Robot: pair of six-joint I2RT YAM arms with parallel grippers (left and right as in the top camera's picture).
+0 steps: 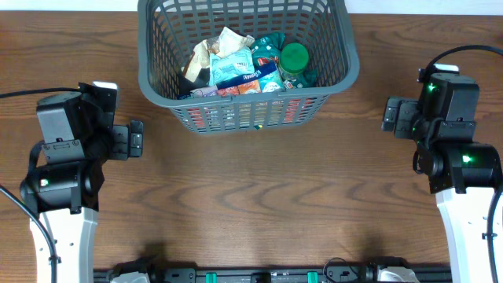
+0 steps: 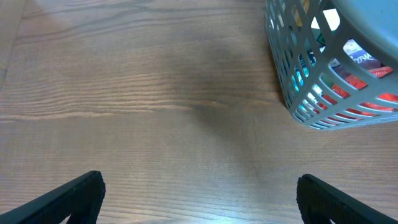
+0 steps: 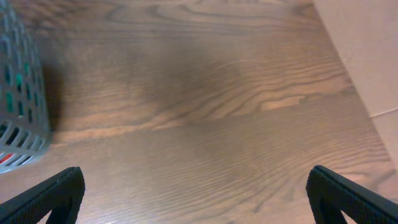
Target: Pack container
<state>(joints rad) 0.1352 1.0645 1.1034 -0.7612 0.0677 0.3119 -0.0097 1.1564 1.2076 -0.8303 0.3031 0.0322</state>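
Note:
The container (image 1: 245,115), a large grey lattice basket, stands at the table's far middle. It holds several grocery packets (image 1: 236,67) and a green-lidded jar (image 1: 294,56). My left gripper (image 1: 137,138) hangs open to the left of the basket, pointing towards it, with nothing in it. In the left wrist view, bare wood lies between the fingers (image 2: 74,194) and the basket's corner (image 2: 323,93) is at the upper right. My right gripper (image 1: 390,115) is open and empty to the right of the basket. The right wrist view has the basket wall (image 3: 18,112) at the left edge.
Brown wooden table (image 1: 259,204) spreads in front of the basket between both arms. In the right wrist view the table's edge runs along the upper right, with a pale surface (image 3: 367,50) beyond it. Cables trail from both arms.

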